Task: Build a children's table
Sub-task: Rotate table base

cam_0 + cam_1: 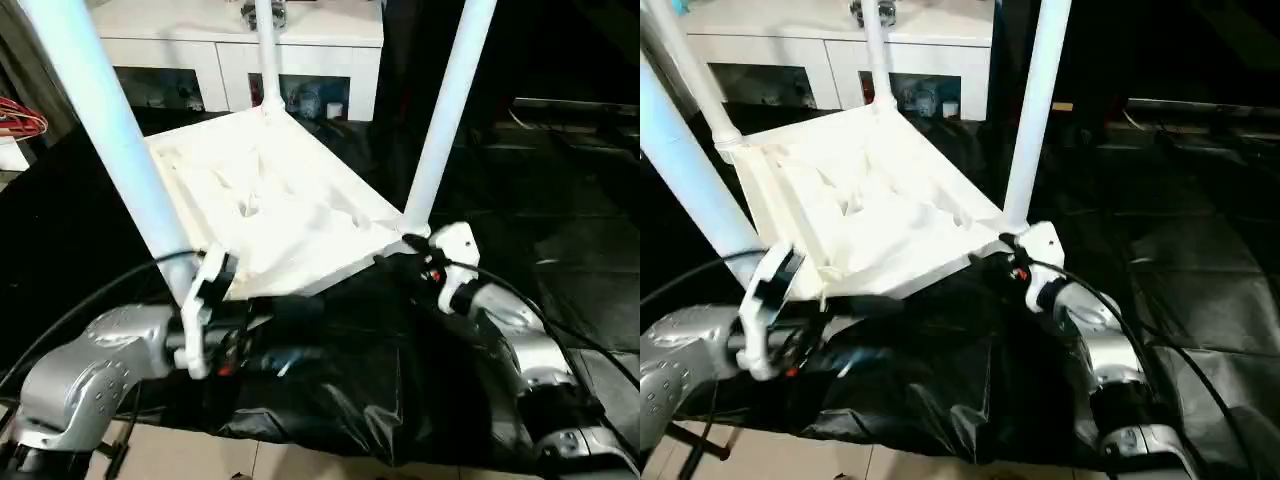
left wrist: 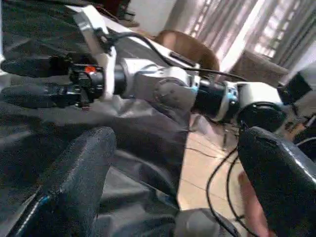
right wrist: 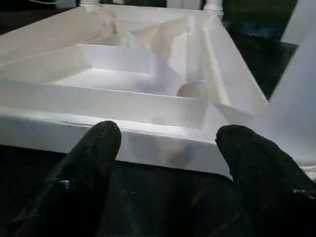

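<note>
White plastic children's table upside down on crinkled black sheeting.
Ribbed underside, smooth tapered legs; both the left gripper and right gripper spread wide, seemingly empty.

Dim overall, black sheet swallowing detail; white table top overexposed, ribs washed out. Daylight through curtains, perhaps the main source. Near fingers blurred.
</note>
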Controlling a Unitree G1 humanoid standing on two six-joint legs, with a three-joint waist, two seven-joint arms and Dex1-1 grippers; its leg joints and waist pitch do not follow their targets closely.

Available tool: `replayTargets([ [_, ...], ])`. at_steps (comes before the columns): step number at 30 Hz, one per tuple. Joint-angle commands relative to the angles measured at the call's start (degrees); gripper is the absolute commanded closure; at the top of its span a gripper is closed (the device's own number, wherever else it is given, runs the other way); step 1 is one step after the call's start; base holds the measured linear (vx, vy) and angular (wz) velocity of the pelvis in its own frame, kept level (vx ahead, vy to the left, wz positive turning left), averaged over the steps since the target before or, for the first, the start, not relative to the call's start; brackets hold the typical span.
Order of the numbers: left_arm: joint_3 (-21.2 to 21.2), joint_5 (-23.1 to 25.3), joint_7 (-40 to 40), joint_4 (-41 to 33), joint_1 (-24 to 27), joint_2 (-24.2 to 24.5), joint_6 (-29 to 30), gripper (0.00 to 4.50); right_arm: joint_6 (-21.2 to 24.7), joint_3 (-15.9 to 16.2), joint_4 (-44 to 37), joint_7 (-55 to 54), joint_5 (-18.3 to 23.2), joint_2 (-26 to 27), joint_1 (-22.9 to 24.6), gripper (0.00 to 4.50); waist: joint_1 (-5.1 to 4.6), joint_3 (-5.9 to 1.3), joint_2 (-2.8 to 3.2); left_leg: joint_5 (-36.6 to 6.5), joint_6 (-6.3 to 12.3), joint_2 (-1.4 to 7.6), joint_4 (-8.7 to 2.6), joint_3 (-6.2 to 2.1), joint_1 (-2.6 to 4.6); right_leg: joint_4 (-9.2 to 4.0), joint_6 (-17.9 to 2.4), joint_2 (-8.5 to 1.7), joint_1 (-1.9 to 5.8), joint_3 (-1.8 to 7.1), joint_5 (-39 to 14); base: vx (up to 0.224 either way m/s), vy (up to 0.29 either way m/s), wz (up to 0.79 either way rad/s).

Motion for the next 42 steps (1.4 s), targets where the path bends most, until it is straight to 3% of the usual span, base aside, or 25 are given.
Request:
replayTargets([
  [1, 0.84, -0.95, -1.45, -0.12, 0.5, 1.32, -0.08, 0.03, 0.84, -0.24, -1.76, 0.99, 0.36, -0.69, 0.25, 0.84, -0.19, -3.09, 0.28, -17.73, -0.16, 0.65, -4.5, -0.48, 0.92, -4.02, -11.33, -1.32, 2.13, 1.48, -18.41, 0.0, 0.0, 0.0],
  [3, 1.74, -1.95, -3.95, 0.07, 2.01, 3.81, -0.17, 0.03, 1.14, -0.26, -2.67, 1.87, 0.67, -1.13, 0.8, 0.84, -0.23, -3.09, 0.04, -17.49, -0.04, 0.62, -4.5, -0.48, 0.83, -4.01, -11.25, -1.34, 2.16, 1.49, -18.6, 0.0, 0.0, 0.0],
  [12, 7.74, -1.25, -9.35, 2.72, 7.37, 12.11, -2.4, 0.03, 2.09, 0.3, -4.2, 3.42, 0.83, -1.92, 1.93, 0.84, -0.25, -3.02, 0.12, -17.36, 0.28, 0.64, -4.58, -0.45, 0.96, -3.9, -11.44, -1.24, 1.94, 1.56, -18.25, 0.0, 0.0, 0.0],
  [17, 10.55, 1.39, -10.92, 7.81, 9.24, 17.56, -5.37, 0.03, 2.36, 0.6, -4.34, 3.84, 0.44, -2.34, 2.36, 0.84, -0.14, -2.88, 0.24, -19.01, -0.08, 0.63, -4.71, -0.59, 1.16, -4.06, -10.25, -1.27, 1.72, 1.6, -20.95, 0.0, 0.0, 0.0],
  [24, 13.98, 5.72, -11.98, 16.56, 10.74, 23.14, -9.91, 0.03, 1.96, 0.62, -3.55, 4.0, -0.31, -2.8, 2.87, 0.84, 0.01, -2.96, 0.44, -19.33, -0.45, 0.77, -4.84, -0.55, 1.34, -3.85, -11.17, -1.35, 1.68, 1.66, -19.22, 0.0, 0.0, 0.0],
  [28, 14.99, 6.2, -9.34, 21.19, 7.74, 22.05, -11.84, 0.03, 2.18, 0.24, -3.58, 3.39, -0.29, -2.7, 2.81, 0.84, 0.3, -3.05, 0.63, -19.05, -0.48, 0.8, -4.77, -0.43, 1.52, -3.68, -12.07, -1.36, 1.65, 1.67, -17.58, 0.0, 0.0, 0.0],
  [31, 16.37, 6.4, -5.85, 24.98, 3.22, 17.78, -17.4, 0.03, 2.21, -0.11, -3.3, 2.53, -0.34, -2.66, 2.57, 0.84, 0.58, -3.13, 0.44, -18.98, -0.8, 0.71, -4.56, -0.32, 1.77, -3.82, -12.63, -1.46, 1.64, 1.74, -16.69, 0.0, 0.0, 0.0],
  [32, 16.9, 6.1, -4.12, 25.95, 1.11, 15.21, -19.56, 0.03, 2.2, -0.24, -3.01, 1.99, -0.56, -2.53, 2.43, 0.84, 0.58, -3.12, 0.55, -18.29, -0.97, 0.72, -4.69, -0.47, 1.36, -3.62, -12.66, -1.56, 1.99, 1.71, -16.21, 0.0, 0.0, 0.0],
  [36, 17.74, 3.02, -1.27, 25.4, -3.01, 9.93, -19.15, 0.03, 2.46, -0.22, -2.29, 0.51, -1.33, -2.07, 2.23, 0.84, 0.68, -3.26, 0.13, -17.95, -1.13, 0.73, -4.54, -0.31, 1.46, -3.63, -12.7, -1.62, 2.03, 1.73, -16.37, 0.0, 0.0, 0.0],
  [39, 16.84, 2.53, -0.17, 24.35, -4.51, 7.21, -19.7, 0.03, 2.75, -0.17, -1.38, -1.0, -2.08, -1.76, 1.87, 0.84, 0.91, -3.07, 0.09, -19.45, -1.17, 0.7, -4.49, -0.29, 1.51, -4.08, -11.75, -1.71, 1.82, 1.75, -20.52, 0.0, 0.0, 0.0],
  [42, 14.71, 1.77, -0.51, 23.46, -5.65, 4.45, -19.99, 0.03, 3.31, -0.36, 0.29, -3.73, -3.01, -1.32, 0.91, 0.84, 0.86, -2.73, -0.13, -22.02, -1.93, 0.64, -4.7, -0.66, 1.59, -4.76, -9.3, -1.78, 1.61, 1.62, -26.73, 0.0, 0.0, 0.0],
])
